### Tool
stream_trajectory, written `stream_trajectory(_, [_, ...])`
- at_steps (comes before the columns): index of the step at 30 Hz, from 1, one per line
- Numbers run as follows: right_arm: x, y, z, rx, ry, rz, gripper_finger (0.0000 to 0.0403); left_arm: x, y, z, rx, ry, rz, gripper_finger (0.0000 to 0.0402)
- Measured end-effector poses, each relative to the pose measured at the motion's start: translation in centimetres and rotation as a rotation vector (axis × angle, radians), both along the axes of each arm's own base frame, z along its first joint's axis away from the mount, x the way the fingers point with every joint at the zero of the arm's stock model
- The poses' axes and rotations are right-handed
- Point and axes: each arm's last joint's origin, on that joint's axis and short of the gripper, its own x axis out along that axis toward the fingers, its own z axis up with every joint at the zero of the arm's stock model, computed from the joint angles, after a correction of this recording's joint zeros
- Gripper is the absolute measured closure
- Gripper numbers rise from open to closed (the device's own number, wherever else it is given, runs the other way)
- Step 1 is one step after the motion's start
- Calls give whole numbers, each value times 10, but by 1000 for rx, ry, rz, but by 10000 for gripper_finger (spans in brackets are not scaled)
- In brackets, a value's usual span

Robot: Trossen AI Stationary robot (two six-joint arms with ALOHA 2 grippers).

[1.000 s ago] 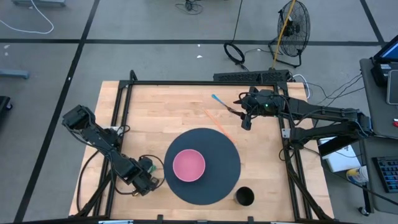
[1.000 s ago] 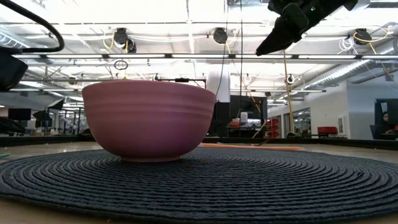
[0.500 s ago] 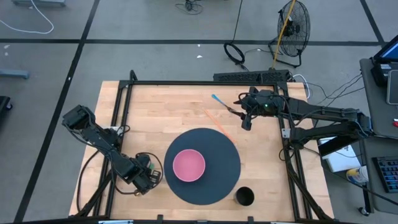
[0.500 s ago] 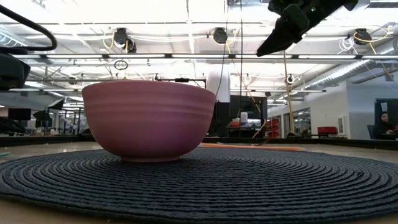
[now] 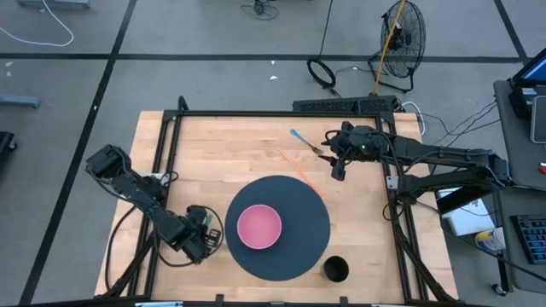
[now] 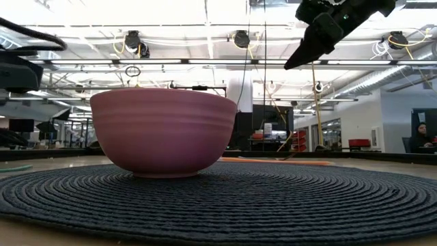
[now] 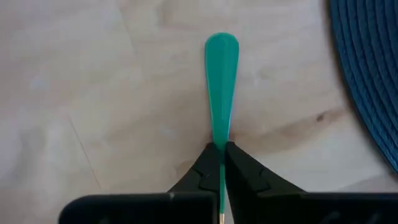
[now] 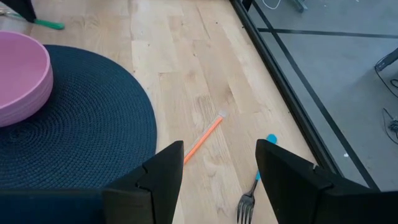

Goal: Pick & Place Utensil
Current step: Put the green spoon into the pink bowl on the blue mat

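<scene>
Left wrist view: left gripper (image 7: 221, 152) pinched shut on green utensil (image 7: 221, 81); the two fingertips meet on its thin stem, nothing slack between them.
Utensil axis: runs straight out ahead of the fingers, in line with the gripper; broad flat green end points away from it, thin stem end disappears back between the fingers.
Utensil height: lies flat on the wooden table (image 7: 93, 93); no lift visible yet.
Mat: dark woven mat (image 7: 370, 74) edge sits just off to one side of the utensil, close but not touching it.
Bowl: pink bowl (image 5: 258, 226) sits on the mat just beyond the left gripper (image 5: 205, 239) in the high view; likely the drop target, my guess only.
Nearer arm: left, it already has the utensil.
Right gripper (image 5: 339, 164): fingers spread wide, holding nothing, hovering well apart at the far side of the table.
Under right gripper: orange stick (image 8: 203, 142) and a blue-handled fork (image 8: 252, 190) lie loose on the wood, untouched.
</scene>
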Motion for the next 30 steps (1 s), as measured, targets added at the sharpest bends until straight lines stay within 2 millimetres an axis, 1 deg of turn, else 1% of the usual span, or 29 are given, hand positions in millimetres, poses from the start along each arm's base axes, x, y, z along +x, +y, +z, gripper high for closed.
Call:
stream_trajectory(4, [0,0,0,0,0,1,204,1,1,0,40,-29,-20,400])
stream_trajectory(9, [0,0,1,-2,-8,0,204,1,1,0,49,-37,-30,401])
stream_trajectory(15, [2,0,3,-8,-32,0,204,1,-1,0,-18,13,-60,394])
stream_trajectory(20, [2,0,3,-8,-32,0,204,1,-3,0,-79,54,-100,370])
stream_trajectory(25, [2,0,3,-8,-32,0,204,4,0,1,-109,76,-141,337])
stream_trajectory(30, [2,0,3,-8,-32,1,204,11,4,1,-182,109,-210,311])
